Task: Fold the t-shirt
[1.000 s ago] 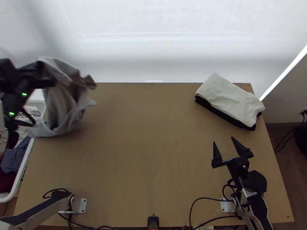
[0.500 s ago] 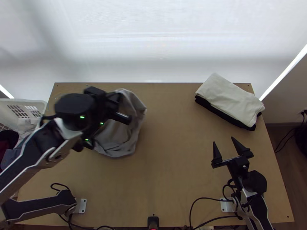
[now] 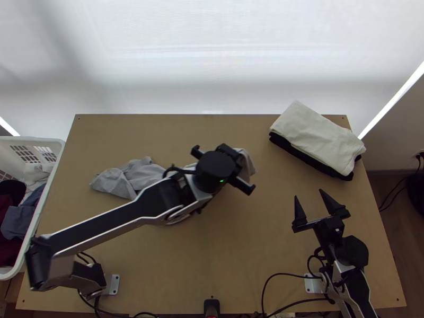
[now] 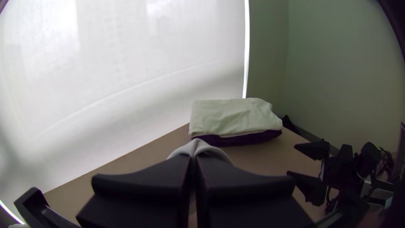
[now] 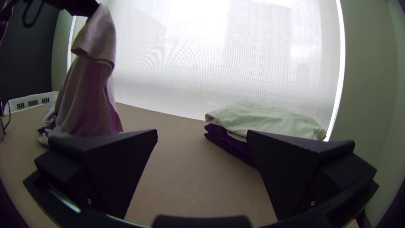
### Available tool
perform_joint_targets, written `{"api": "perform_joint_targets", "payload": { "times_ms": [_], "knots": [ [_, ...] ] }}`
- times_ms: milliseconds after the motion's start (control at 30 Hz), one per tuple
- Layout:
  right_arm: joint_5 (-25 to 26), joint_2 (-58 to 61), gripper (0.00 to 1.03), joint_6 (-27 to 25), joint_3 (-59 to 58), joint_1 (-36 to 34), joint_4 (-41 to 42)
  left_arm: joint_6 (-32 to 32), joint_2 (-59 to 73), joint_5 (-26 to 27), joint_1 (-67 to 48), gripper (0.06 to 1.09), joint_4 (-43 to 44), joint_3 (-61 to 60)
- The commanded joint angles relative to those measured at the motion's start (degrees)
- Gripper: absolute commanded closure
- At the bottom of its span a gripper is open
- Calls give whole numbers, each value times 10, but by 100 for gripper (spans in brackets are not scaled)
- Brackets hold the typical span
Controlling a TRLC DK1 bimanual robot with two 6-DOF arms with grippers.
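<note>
Top view has the left pincer (image 3: 222,167) above the middle of the counter (image 3: 265,238), its arm crossing over part of the grey t-shirt (image 3: 127,177); the shirt's trailing end lies bunched on the counter to the left. What that view hides beneath the wrist, the left wrist view gives: the left pincer (image 4: 193,158) has its fingers together, clamped on a gathered bit of grey cloth. Right wrist view adds the height, with the shirt hanging in long folds from the left pincer down to the counter. The right pincer (image 3: 308,194), near the right side, has its fingers wide apart and empty. At the far right, a folded cream cloth (image 3: 318,135) rests on a black one (image 3: 305,158). A white basket (image 3: 32,140) holding clothes stands at the left edge.

Half a second ago the left pincer was farther left with the shirt bundled beside it; it has since moved right, and the shirt now trails out leftward behind it.
</note>
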Motion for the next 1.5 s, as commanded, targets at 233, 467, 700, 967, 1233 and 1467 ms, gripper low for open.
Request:
{"api": "perform_joint_targets", "payload": {
  "times_ms": [233,467,700,967,1233,1467],
  "knots": [
    [0,-5,3,6,-6,4,5,0,154,-6,29,105,79,104],
    [0,-5,3,6,-6,4,5,-26,199,-6,79,105,108,125],
    [0,-5,3,6,-6,4,5,-37,224,2,109,87,104,190],
    [0,-5,3,6,-6,4,5,-28,189,32,110,10,-55,261],
    [0,-5,3,6,-6,4,5,-28,89,123,161,10,-238,290],
    [0,-5,3,6,-6,4,5,-9,16,124,257,10,-401,283]
  ]
}}
